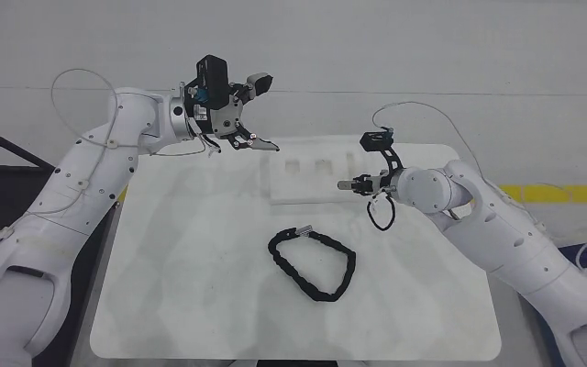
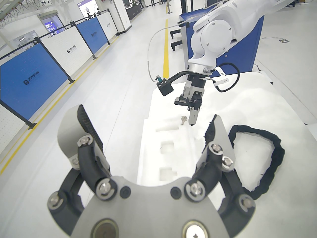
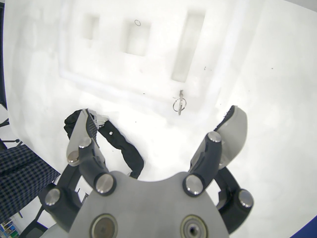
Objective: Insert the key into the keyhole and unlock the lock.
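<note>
Key (image 3: 180,102): small, silver, on a thin wire ring; seen edge-on, on the white foam tray (image 3: 153,75) just beside the end of its long slot.

Chain lock (image 1: 312,264): black fabric-sleeved chain closed in a loop, metal lock body at the junction; flat on the white table (image 1: 183,294), near the tray.

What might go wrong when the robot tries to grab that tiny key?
The key is thin and stands on the foam tray with a loose ring; the open right gripper might tip it or pinch only the ring. The chain lock lies unheld, with the open left gripper away from it, so it might slide later.
</note>
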You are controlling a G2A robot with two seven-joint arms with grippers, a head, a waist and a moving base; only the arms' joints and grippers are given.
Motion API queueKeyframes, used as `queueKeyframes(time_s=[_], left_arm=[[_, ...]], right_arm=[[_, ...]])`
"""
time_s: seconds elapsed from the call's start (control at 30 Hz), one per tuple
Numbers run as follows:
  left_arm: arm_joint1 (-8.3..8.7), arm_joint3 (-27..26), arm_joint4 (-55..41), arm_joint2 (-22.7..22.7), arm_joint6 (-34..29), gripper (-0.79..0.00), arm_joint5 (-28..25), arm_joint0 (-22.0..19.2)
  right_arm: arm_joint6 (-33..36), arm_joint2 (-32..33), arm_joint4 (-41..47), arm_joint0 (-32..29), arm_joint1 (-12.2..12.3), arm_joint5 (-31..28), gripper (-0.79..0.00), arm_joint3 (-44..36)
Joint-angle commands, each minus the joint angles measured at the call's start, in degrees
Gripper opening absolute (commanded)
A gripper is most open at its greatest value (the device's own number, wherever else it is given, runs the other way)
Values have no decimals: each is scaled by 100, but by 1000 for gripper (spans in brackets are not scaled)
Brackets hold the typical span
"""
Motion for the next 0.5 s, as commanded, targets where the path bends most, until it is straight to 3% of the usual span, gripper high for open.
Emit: queueKeyframes(time_s=[0.0, 0.03, 0.1, 0.33, 0.4, 0.47], left_arm=[[0, 0, 0, 0, 0, 0, 0, 0], [0, 0, 0, 0, 0, 0, 0, 0], [0, 0, 0, 0, 0, 0, 0, 0], [0, 0, 0, 0, 0, 0, 0, 0], [0, 0, 0, 0, 0, 0, 0, 0], [0, 0, 0, 0, 0, 0, 0, 0]], right_arm=[[55, -11, -45, -12, -33, 7, -65, -5], [90, -16, -88, -13, -49, 30, -65, 19], [137, -5, -109, -24, -80, 111, -277, 74], [234, 36, -345, -13, -182, 441, -311, 137], [253, 45, -403, -29, -208, 523, -394, 157], [264, 56, -432, -62, -232, 539, -425, 182]])
